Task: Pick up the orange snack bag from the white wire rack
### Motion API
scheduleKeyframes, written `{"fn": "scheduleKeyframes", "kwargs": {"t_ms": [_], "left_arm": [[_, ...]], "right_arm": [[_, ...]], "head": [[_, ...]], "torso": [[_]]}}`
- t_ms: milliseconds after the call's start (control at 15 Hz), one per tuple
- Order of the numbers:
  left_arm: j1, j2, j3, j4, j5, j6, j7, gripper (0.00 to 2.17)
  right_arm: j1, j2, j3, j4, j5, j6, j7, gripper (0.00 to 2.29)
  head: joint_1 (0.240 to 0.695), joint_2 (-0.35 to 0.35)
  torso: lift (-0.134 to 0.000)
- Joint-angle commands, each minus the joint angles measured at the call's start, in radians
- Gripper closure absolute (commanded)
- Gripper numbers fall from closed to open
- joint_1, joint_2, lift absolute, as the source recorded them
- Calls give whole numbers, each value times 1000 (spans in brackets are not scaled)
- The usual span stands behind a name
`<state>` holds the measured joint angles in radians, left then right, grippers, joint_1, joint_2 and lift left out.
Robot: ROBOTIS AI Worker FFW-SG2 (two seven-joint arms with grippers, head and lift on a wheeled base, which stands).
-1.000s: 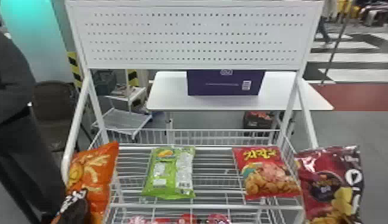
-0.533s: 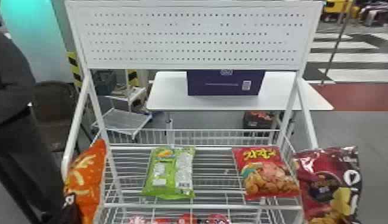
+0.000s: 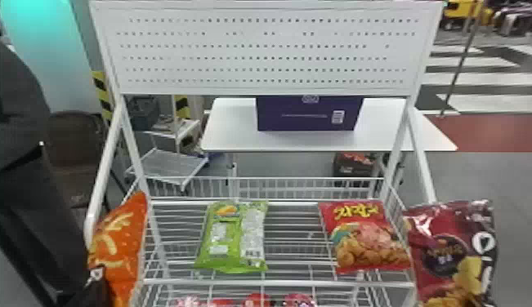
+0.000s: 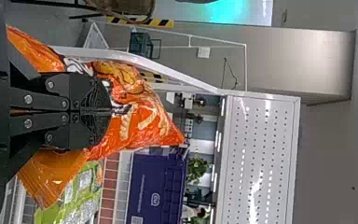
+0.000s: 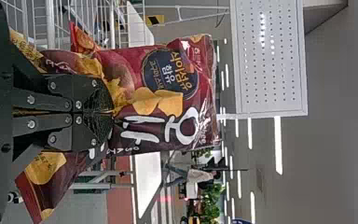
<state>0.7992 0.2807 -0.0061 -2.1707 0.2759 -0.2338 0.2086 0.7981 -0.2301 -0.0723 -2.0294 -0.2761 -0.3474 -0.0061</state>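
In our left gripper (image 3: 96, 290) we hold the orange snack bag (image 3: 124, 245), the fingers closed together on it. It stands at the left side of the white wire rack (image 3: 277, 282), over the left post in the head view; we cannot tell whether they touch. White lettering shows on it beside the fingertips.

Our right gripper (image 5: 111, 112) is pinched on a dark red chip bag (image 3: 450, 249) at the rack's right side, with large white characters and a round dark badge bearing yellow and white script.

Between them, on the shelf, lie a green snack bag (image 3: 220, 245) with pale printed panels and a red snack bag (image 3: 371, 249) with yellow lettering. Behind, a purple box (image 3: 309, 116) with white print sits on a white table (image 3: 232, 139).
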Motion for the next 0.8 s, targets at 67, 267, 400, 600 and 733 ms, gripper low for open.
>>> {"fn": "scheduleKeyframes", "kwargs": {"t_ms": [67,267,400,600,733], "left_arm": [[0,0,0,-3,0,0,-1,2145],[2,0,-2,-4,0,3,-5,2145],[2,0,-2,-4,2,3,-5,2145],[2,0,-2,-9,2,0,-11,2145],[3,0,-2,-12,2,3,-11,2145]], "right_arm": [[1,-2,-1,0,0,0,0,2098],[3,-3,0,-2,0,-3,0,2098],[4,-3,-1,-2,0,-6,0,2098],[7,-3,-1,-5,0,-6,0,2098],[9,-5,-3,-6,0,-6,0,2098]], "head": [[499,0],[499,0],[499,0],[499,0],[499,0]], "torso": [[0],[0],[0],[0],[0]]}}
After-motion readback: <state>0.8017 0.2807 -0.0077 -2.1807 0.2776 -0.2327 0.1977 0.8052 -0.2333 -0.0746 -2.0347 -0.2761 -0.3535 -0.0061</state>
